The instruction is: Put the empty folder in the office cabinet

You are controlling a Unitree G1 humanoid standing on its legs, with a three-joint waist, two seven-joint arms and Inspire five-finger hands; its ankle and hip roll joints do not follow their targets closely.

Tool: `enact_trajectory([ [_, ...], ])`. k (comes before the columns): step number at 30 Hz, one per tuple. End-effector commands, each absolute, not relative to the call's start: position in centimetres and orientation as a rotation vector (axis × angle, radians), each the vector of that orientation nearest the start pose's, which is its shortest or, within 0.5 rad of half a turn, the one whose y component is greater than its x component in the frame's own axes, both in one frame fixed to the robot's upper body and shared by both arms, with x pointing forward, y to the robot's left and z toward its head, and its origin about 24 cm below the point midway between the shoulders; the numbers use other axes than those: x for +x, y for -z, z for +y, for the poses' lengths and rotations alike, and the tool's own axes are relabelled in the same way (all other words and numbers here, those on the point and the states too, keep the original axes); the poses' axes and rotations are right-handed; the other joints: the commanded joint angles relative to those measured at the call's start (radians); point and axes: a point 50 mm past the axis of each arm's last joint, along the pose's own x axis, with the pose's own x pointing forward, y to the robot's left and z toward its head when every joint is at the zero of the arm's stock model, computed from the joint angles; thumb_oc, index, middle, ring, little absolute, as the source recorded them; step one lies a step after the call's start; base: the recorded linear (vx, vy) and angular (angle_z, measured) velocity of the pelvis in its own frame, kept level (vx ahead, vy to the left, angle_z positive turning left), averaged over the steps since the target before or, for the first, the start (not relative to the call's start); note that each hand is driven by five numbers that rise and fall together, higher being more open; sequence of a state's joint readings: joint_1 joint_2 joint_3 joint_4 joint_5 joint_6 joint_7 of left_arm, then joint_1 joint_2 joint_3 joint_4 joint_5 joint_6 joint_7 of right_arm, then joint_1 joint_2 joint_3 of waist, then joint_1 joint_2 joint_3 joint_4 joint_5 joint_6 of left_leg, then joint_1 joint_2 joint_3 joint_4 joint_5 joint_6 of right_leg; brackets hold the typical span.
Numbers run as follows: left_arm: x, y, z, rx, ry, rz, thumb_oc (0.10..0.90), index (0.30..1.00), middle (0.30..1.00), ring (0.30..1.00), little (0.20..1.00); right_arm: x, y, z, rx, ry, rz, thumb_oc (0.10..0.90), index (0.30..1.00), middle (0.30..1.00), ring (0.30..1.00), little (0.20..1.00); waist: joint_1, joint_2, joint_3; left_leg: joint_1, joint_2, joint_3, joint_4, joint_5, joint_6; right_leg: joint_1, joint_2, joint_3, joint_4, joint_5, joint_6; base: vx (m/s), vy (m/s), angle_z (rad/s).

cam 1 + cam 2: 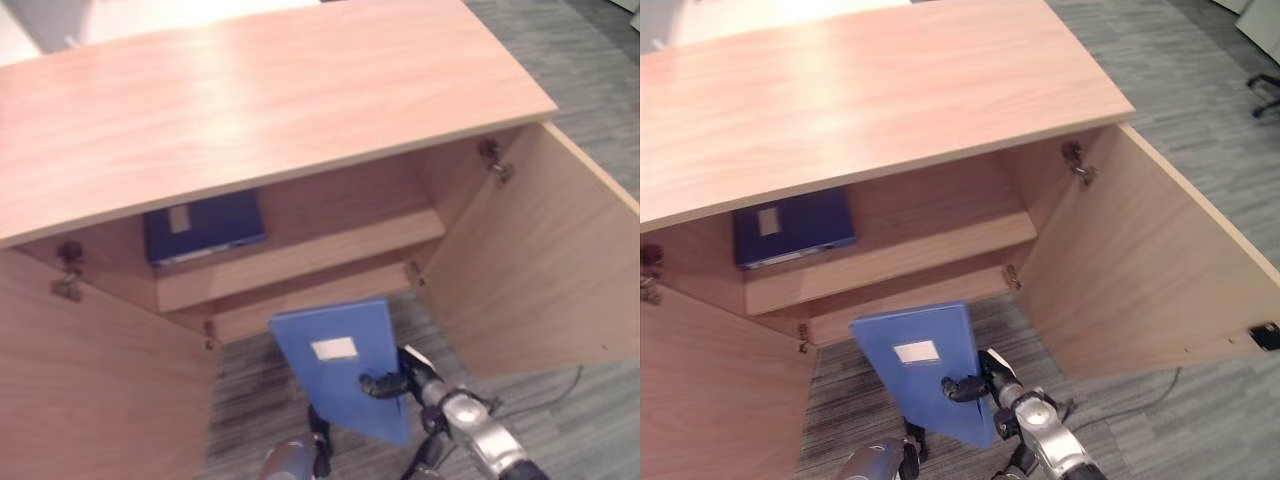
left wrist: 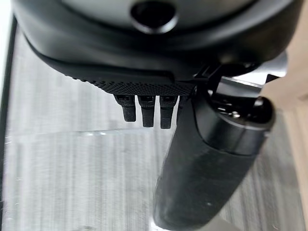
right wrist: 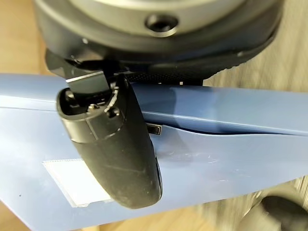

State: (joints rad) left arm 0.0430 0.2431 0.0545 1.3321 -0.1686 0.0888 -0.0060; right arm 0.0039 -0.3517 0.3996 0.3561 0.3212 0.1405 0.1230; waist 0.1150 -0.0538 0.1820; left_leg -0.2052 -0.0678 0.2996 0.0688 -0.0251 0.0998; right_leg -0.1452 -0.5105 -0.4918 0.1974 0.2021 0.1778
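A light blue folder with a white label stands tilted in front of the open office cabinet, below its shelf. My right hand is shut on the folder's right edge. In the right wrist view its thumb presses on the folder's front face, and the fingers are hidden behind it. My left hand is outside the left eye view. In its own wrist view the fingers are open over grey carpet and hold nothing.
A dark blue binder lies on the left of the shelf. Both cabinet doors stand wide open, the left door and the right door flanking the opening. Grey carpet covers the floor in front.
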Motion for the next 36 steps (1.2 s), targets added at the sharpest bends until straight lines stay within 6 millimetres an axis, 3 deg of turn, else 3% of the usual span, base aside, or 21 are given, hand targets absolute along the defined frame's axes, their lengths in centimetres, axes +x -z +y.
enact_trajectory([
  [1, 1.4, 16.2, 27.4, 0.204, -0.336, 1.502, 0.800, 0.900, 0.900, 0.900, 0.900, 23.8, 0.9, -12.5, 0.100, -0.468, 0.312, 0.400, 0.300, 0.300, 0.300, 0.300, 0.000, 0.018, -0.027, 0.100, -0.024, -0.129, -0.081, -0.090, -0.001, 0.051, -0.054, 0.164, 0.073, 0.260, 0.069, 0.01, 0.092, 0.40],
  [2, 1.6, 16.1, 27.6, 0.214, -0.348, 1.499, 0.800, 0.900, 0.900, 0.900, 0.900, 23.7, 0.7, -12.3, 0.140, -0.475, 0.301, 0.400, 0.300, 0.300, 0.300, 0.300, -0.010, 0.023, -0.022, 0.116, -0.018, -0.145, -0.106, -0.072, -0.002, 0.015, -0.003, 0.219, 0.084, 0.170, 0.041, -0.02, 0.003, 0.55],
  [4, 2.1, 15.9, 28.0, 0.228, -0.366, 1.488, 0.800, 0.900, 0.900, 0.900, 0.900, 23.9, 0.6, -11.9, 0.185, -0.475, 0.291, 0.400, 0.300, 0.300, 0.300, 0.300, -0.022, 0.032, -0.018, 0.122, 0.008, -0.151, -0.123, -0.047, -0.016, -0.047, 0.098, 0.261, 0.059, 0.001, 0.001, -0.03, -0.110, 0.49],
  [5, 3.3, 15.7, 28.3, 0.226, -0.400, 1.452, 0.800, 0.900, 0.900, 0.900, 0.900, 24.2, 0.2, -11.4, 0.233, -0.485, 0.278, 0.400, 0.300, 0.300, 0.300, 0.300, -0.041, 0.032, -0.002, 0.130, 0.028, -0.172, -0.131, -0.029, -0.032, -0.117, 0.225, 0.309, -0.008, -0.123, -0.028, -0.01, -0.231, 0.25],
  [7, 4.5, 15.6, 28.4, 0.215, -0.419, 1.424, 0.800, 0.900, 0.900, 0.900, 0.900, 24.5, -0.1, -11.1, 0.249, -0.493, 0.268, 0.400, 0.300, 0.300, 0.300, 0.300, -0.059, 0.015, 0.023, 0.143, 0.011, -0.203, -0.127, -0.017, -0.040, -0.175, 0.337, 0.390, -0.102, -0.098, -0.029, 0.00, -0.200, 0.29],
  [8, 4.9, 15.6, 28.4, 0.209, -0.424, 1.416, 0.800, 0.900, 0.900, 0.900, 0.900, 24.6, -0.2, -11.1, 0.247, -0.493, 0.268, 0.400, 0.300, 0.300, 0.300, 0.300, -0.061, 0.010, 0.030, 0.156, -0.001, -0.219, -0.132, -0.020, -0.044, -0.195, 0.365, 0.406, -0.133, -0.079, -0.021, 0.07, -0.124, 0.72],
  [12, 4.5, 15.5, 28.6, 0.235, -0.425, 1.430, 0.800, 0.900, 0.900, 0.900, 0.900, 24.1, 0.1, -11.4, 0.319, -0.480, 0.285, 0.400, 0.300, 0.300, 0.300, 0.300, -0.056, -0.012, 0.014, 0.190, -0.031, -0.271, -0.129, -0.037, -0.053, -0.127, 0.366, 0.388, -0.194, -0.054, -0.021, 0.19, -0.100, 0.97],
  [20, 1.9, 15.6, 28.9, 0.243, -0.457, 1.503, 0.800, 0.900, 0.900, 0.900, 0.900, 23.8, -0.5, -12.8, 0.556, -0.400, 0.269, 0.400, 0.300, 0.300, 0.300, 0.300, -0.058, -0.010, -0.036, 0.223, 0.034, -0.294, -0.156, -0.034, -0.097, -0.041, 0.386, 0.318, -0.250, -0.080, -0.044, 0.15, -0.122, 0.33],
  [24, 0.4, 15.7, 28.6, 0.218, -0.487, 1.535, 0.800, 0.900, 0.900, 0.900, 0.900, 25.2, -2.0, -15.0, 0.726, -0.239, 0.151, 0.400, 0.300, 0.300, 0.300, 0.300, -0.058, -0.003, -0.046, 0.224, 0.057, -0.296, -0.156, -0.036, -0.114, -0.020, 0.396, 0.307, -0.263, -0.098, -0.054, 0.09, -0.089, 0.14],
  [25, -0.2, 15.9, 28.1, 0.201, -0.500, 1.544, 0.800, 0.900, 0.900, 0.900, 0.900, 26.4, -2.9, -16.7, 0.834, -0.099, 0.071, 0.400, 0.300, 0.300, 0.300, 0.300, -0.055, 0.006, -0.040, 0.223, 0.066, -0.298, -0.156, -0.035, -0.120, -0.012, 0.401, 0.303, -0.267, -0.104, -0.058, 0.05, -0.080, -0.11],
  [30, 0.0, 16.0, 27.9, 0.196, -0.527, 1.524, 0.800, 0.900, 0.900, 0.900, 0.900, 28.5, -4.6, -19.0, 1.041, 0.089, -0.082, 0.400, 0.300, 0.300, 0.300, 0.300, -0.049, 0.023, -0.016, 0.187, 0.073, -0.314, -0.156, -0.021, -0.129, -0.034, 0.404, 0.296, -0.259, -0.114, -0.068, 0.00, -0.059, 0.00],
  [36, 0.4, 16.0, 27.8, 0.219, -0.521, 1.515, 0.800, 0.900, 0.900, 0.900, 0.900, 29.5, -5.4, -21.6, 1.251, 0.282, -0.238, 0.400, 0.300, 0.300, 0.300, 0.300, -0.051, 0.040, 0.016, 0.146, 0.078, -0.328, -0.156, -0.008, -0.134, -0.067, 0.407, 0.287, -0.245, -0.123, -0.075, -0.01, -0.035, 0.11],
])
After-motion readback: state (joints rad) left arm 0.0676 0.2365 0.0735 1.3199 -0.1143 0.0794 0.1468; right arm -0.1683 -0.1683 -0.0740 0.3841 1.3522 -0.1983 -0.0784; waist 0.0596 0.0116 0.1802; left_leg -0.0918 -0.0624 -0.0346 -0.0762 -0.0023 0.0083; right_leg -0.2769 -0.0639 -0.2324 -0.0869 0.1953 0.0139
